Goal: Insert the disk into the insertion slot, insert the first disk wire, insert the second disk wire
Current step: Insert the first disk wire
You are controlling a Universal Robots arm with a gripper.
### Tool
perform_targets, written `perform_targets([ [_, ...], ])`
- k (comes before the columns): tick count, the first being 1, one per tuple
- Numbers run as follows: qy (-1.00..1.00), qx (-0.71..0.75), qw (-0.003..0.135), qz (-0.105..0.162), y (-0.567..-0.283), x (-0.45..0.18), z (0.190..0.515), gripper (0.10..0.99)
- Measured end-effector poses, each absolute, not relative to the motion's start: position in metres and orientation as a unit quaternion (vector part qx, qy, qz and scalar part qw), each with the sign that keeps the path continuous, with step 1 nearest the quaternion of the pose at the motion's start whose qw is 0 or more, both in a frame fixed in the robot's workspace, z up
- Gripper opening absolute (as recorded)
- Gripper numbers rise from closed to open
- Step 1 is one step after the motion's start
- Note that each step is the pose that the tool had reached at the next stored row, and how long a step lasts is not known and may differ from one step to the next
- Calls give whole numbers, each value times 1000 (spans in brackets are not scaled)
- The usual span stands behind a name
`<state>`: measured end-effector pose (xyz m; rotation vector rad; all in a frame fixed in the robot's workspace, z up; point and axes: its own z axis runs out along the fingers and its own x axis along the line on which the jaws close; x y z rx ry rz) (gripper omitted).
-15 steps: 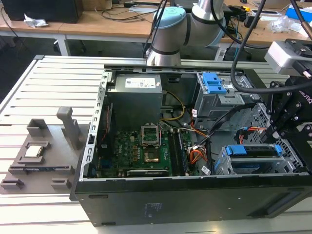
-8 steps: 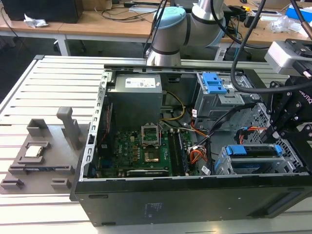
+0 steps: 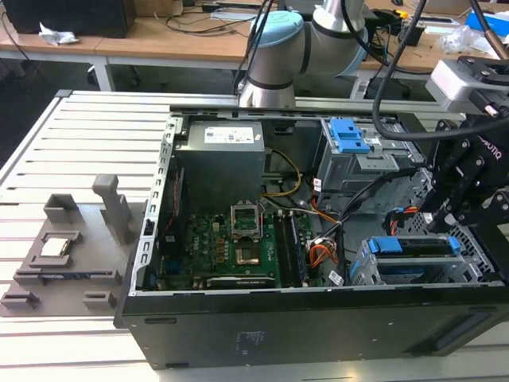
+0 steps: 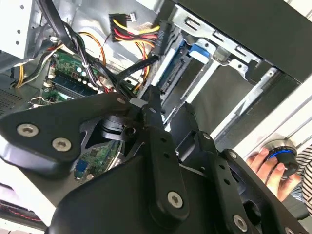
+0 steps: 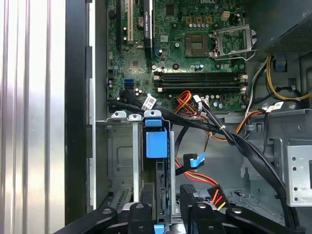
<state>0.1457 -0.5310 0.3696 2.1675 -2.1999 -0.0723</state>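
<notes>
Gripper (image 5: 165,217) is matt black. Disk (image 3: 415,247) carrier is smooth blue plastic; insertion slot (image 3: 367,272) is grey perforated sheet metal.

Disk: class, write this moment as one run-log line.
gripper: nearest the disk | disk: in insertion slot | power connector: unplugged, hanging loose

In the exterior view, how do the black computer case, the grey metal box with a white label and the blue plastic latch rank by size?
Largest: black computer case.
Then: grey metal box with a white label.
Smallest: blue plastic latch.
The gaps are plain, so nearness doesn't change the order.
</notes>
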Motion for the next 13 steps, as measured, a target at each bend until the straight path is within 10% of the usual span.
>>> perform_targets([
  [13, -620, 784, 29, -20, -527, 146, 370, 361],
])
